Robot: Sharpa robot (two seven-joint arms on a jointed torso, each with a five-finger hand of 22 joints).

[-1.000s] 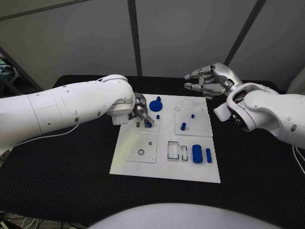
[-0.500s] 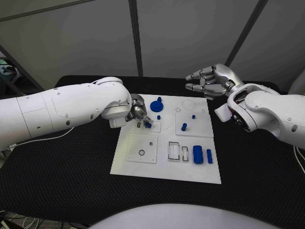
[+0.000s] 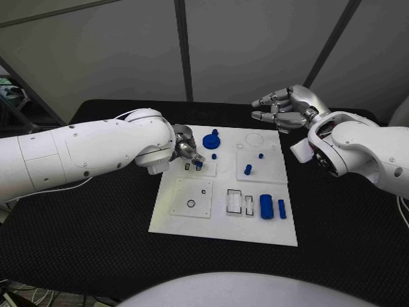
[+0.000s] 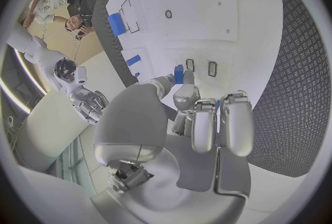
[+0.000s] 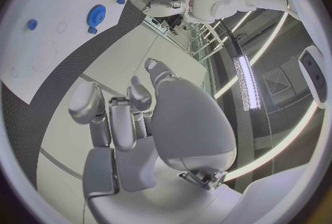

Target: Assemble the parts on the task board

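Part (image 3: 197, 164), small and blue, pinched upright in left hand (image 3: 186, 151) fingertips, low over board (image 3: 225, 220) upper-left section. Left wrist view shows the part (image 4: 179, 74) beside two slots. Right hand (image 3: 285, 110) off the board's far corner, fingers loosely curled, holding nothing.

- Left arm reaches in low across its side, its hand (image 3: 187, 152) turned down, fingertips (image 4: 181, 93) pinched together.
- Right arm is bent and raised, its hand (image 3: 285, 109) held up, fingers loosely curled and apart, holding nothing.
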